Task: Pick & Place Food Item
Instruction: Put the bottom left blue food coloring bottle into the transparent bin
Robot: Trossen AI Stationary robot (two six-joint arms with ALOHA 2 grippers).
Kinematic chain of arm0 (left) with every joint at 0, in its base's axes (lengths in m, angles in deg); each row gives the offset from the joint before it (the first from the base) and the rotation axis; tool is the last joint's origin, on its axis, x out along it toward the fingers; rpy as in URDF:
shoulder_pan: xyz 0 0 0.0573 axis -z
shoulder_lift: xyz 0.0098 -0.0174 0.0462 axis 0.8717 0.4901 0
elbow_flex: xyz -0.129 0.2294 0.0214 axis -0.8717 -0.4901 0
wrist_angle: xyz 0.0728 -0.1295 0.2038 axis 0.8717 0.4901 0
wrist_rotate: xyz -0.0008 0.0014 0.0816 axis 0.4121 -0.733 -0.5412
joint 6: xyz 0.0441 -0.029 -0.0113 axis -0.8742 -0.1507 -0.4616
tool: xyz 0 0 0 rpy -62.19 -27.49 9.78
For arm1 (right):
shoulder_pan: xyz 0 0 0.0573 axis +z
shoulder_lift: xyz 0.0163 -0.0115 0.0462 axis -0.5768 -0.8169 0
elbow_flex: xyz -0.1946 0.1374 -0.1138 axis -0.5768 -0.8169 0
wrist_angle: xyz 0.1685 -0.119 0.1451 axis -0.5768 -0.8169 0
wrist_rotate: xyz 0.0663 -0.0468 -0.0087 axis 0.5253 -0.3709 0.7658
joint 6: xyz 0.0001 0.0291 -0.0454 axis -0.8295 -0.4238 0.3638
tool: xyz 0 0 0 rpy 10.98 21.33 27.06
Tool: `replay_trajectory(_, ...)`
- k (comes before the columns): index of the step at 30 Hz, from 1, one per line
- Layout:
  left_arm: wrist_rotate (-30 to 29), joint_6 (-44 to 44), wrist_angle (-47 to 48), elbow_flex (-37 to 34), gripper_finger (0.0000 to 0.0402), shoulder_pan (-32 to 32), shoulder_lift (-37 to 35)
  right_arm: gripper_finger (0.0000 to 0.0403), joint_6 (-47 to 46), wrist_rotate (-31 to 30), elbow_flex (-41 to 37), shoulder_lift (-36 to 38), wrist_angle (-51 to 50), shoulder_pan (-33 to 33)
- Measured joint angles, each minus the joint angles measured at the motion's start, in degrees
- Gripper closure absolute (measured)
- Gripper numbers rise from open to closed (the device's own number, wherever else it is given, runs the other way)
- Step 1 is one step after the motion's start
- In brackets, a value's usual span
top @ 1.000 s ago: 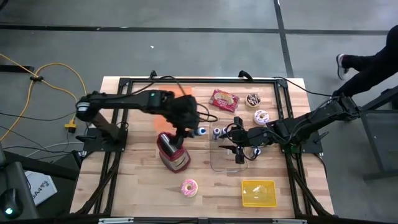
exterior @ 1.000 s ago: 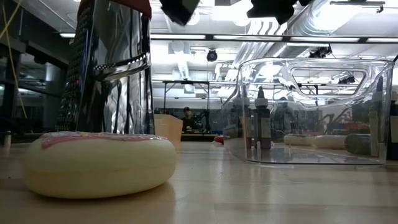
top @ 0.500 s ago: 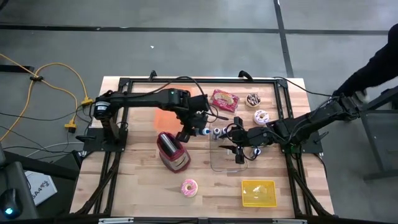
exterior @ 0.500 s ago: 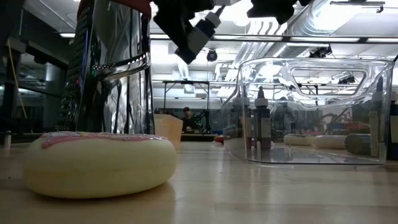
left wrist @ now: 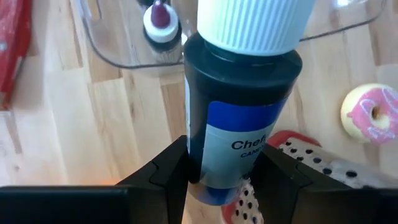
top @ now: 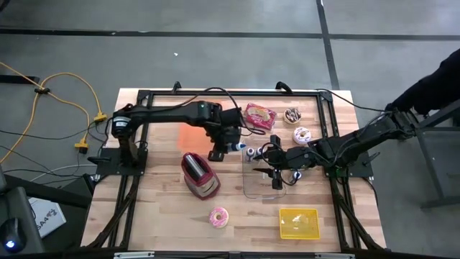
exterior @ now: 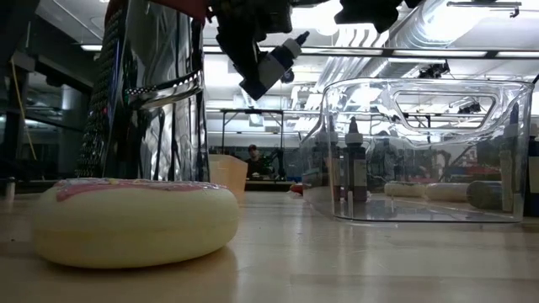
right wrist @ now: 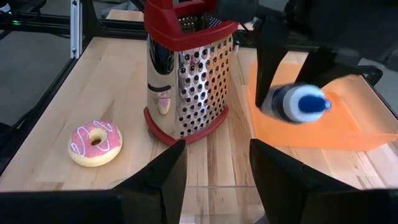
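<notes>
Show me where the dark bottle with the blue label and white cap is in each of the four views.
High view: the bottle is in the left gripper, just above the grater.
Low view: top centre, tilted, cap toward the clear bin.
Left wrist view: centre, clamped between the fingers.
Right wrist view: right of centre, seen end-on, in front of the orange tray.
Shared landmark: the red-topped grater.

box grater (top: 199, 175) red-topped, upright on worktop (top: 158, 208) | yellow container (top: 299, 223) near corner | yellow cable (top: 54, 90) on floor | person's dark sleeve (top: 440, 83) beside worktop
</notes>
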Motion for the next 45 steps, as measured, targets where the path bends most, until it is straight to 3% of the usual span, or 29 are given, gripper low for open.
replay_trajectory(13,-0.23,11.94,-2.19,-0.04,0.0261,1.20,1.03,0.0240,0.00,0.00,0.00,0.00,0.17,0.00)
replay_trajectory(21,-1.61,12.49,-3.48,-0.04,0.0261,4.24,1.03,0.0240,-0.01,0.00,0.00,0.00,0.21,0.00)
replay_trajectory(45,-1.49,13.01,-4.37,-0.04,0.0261,4.44,1.03,0.0240,1.67,-0.12,0.00,0.00,0.27,-0.08)
